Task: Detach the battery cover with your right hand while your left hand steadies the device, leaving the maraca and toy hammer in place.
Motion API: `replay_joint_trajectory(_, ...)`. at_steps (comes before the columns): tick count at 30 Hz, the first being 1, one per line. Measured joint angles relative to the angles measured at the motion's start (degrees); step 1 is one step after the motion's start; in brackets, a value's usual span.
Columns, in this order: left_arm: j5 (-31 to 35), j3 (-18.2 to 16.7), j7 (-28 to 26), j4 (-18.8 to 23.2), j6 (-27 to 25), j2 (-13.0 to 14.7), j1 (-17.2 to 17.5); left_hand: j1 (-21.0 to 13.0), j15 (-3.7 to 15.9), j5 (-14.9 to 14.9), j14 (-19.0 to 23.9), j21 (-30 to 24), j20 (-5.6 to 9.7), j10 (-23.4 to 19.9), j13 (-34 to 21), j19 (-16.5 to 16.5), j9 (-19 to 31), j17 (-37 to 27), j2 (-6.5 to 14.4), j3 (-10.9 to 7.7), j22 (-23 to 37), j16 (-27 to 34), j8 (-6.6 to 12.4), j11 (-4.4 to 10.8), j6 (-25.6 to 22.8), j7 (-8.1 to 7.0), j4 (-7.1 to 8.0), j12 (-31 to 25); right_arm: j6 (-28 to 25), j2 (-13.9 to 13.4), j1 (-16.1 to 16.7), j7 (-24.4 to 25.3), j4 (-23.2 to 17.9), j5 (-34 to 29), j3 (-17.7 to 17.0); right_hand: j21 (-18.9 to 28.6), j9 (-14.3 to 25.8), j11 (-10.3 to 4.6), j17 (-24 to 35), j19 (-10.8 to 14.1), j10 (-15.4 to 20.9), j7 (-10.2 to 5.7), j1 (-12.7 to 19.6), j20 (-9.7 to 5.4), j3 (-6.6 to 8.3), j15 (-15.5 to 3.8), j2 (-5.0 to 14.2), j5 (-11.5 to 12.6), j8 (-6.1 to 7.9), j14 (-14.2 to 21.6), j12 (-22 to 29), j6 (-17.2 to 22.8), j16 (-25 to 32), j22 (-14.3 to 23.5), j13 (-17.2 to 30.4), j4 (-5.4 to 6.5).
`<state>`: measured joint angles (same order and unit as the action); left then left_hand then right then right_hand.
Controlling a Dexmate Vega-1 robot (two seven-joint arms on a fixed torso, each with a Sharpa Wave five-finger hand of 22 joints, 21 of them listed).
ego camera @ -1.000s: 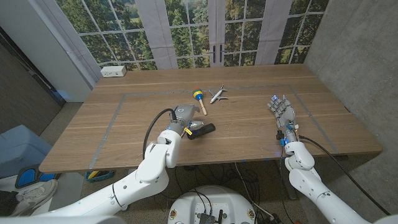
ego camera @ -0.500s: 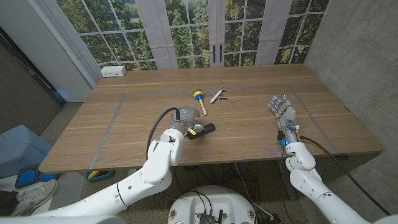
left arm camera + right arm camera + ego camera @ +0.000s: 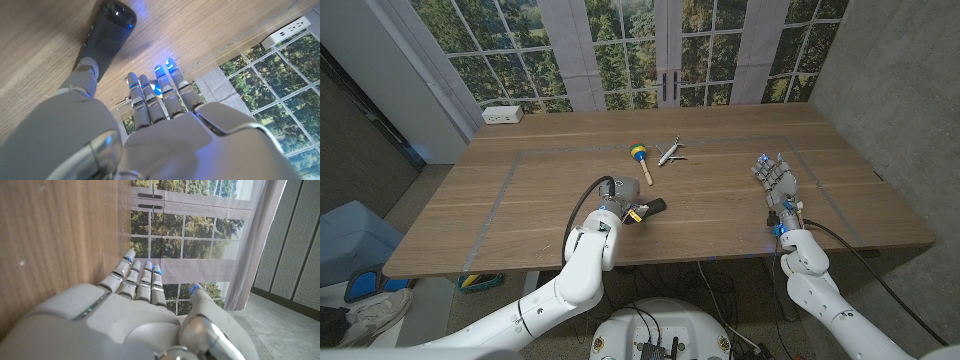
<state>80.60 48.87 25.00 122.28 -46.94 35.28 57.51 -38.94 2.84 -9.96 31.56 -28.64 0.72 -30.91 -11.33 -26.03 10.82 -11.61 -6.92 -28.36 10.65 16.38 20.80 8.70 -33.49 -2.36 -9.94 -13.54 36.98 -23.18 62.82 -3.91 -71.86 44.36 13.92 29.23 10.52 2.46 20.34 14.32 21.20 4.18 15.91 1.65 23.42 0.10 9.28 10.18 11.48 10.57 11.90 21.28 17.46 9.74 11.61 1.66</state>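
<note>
The black device (image 3: 102, 35) lies on the worktop (image 3: 720, 200) beside the left hand (image 3: 617, 207), thumb against it, fingers (image 3: 150, 95) straight. The right hand (image 3: 775, 180) stands well apart, fingers spread, holding nothing.

The head view looks steeply down from above the near edge of the table (image 3: 720, 200), facing the windows at 12 o'clock. Each wrist view sits close behind its own hand (left hand (image 3: 165, 120), right hand (image 3: 135, 300)), turned; all three share tabletop and windows.
</note>
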Motion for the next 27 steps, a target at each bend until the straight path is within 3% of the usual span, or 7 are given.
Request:
replay_joint_trajectory(6,3.9,-0.8,2.3,-1.0,0.7,-1.8,1.2,0.0,0.23,0.0,0.4,-0.4,0.1,-0.1,0.0,-1.3,0.0,-0.3,0.0,0.67,0.0,0.0,0.0,-0.13,0.0,0.0,0.33,0.0,0.1,0.0,0.3,-0.2,0.0,0.1,-0.1,0.0,0.0,0.1,0.0,0.0,0.1,0.0,0.0,0.0,0.0,0.0,0.0,0.0,0.0,0.0,0.0,0.0,0.0,0.0,0.0,0.0)
replay_joint_trajectory(11,7.3,-1.6,4.4,-1.7,1.6,-3.2,2.1,-0.2,0.22,0.0,1.2,-1.1,0.97,-1.2,-0.3,-3.7,0.0,-0.3,0.2,1.54,-0.2,0.5,-1.33,0.2,1.9,0.01,0.56,0.0,0.3,-0.1,0.8,-0.2,-0.4,0.2,-0.2,-0.2,0.0,0.1,0.0,0.0,0.1,-0.31,0.0,0.0,0.0,0.0,0.0,0.0,0.0,0.0,0.0,0.3,0.0,0.0,0.0,0.0)
replay_joint_trajectory(16,9.7,-2.7,5.9,-2.7,2.5,-5.2,3.4,-0.7,0.42,0.0,3.1,-1.8,1.65,-2.6,-0.3,-6.6,-0.2,-0.5,0.8,2.35,-0.3,1.2,-1.74,-0.74,1.9,0.01,0.9,0.0,0.5,-0.2,1.2,-0.2,-0.7,0.2,-0.3,-0.4,0.0,0.1,0.0,0.0,0.1,-0.31,0.0,0.0,0.0,-0.21,0.0,0.0,0.0,0.2,0.0,0.3,0.0,0.0,0.0,0.0)
replay_joint_trajectory(20,10.5,-3.7,6.6,-3.1,3.2,-6.3,4.2,1.2,0.62,0.0,4.7,-2.7,1.74,-2.9,-0.3,-9.5,-0.2,-0.5,2.7,2.98,-0.3,1.4,-3.01,-1.6,2.9,1.06,1.57,0.0,0.6,-0.3,1.5,-0.2,-0.9,0.2,-0.4,-0.4,0.0,0.1,0.0,0.0,0.1,-0.1,0.0,0.0,0.0,-0.21,0.0,0.0,0.0,0.2,0.0,0.5,0.0,0.0,0.0,0.0)
replay_joint_trajectory(27,9.1,-4.9,4.9,-3.6,4.1,-7.3,5.6,1.2,0.63,0.0,6.0,-3.2,2.07,-3.6,-0.3,-12.3,-0.2,0.3,3.5,2.71,-0.3,1.4,-3.52,-2.37,2.5,2.09,1.77,0.0,0.9,-0.4,1.9,0.1,-1.3,0.0,-0.5,-0.7,0.0,0.41,0.2,0.0,0.4,-0.1,-0.1,0.0,0.0,0.04,0.12,0.0,0.0,0.4,0.0,0.5,0.0,0.0,0.0,0.0)
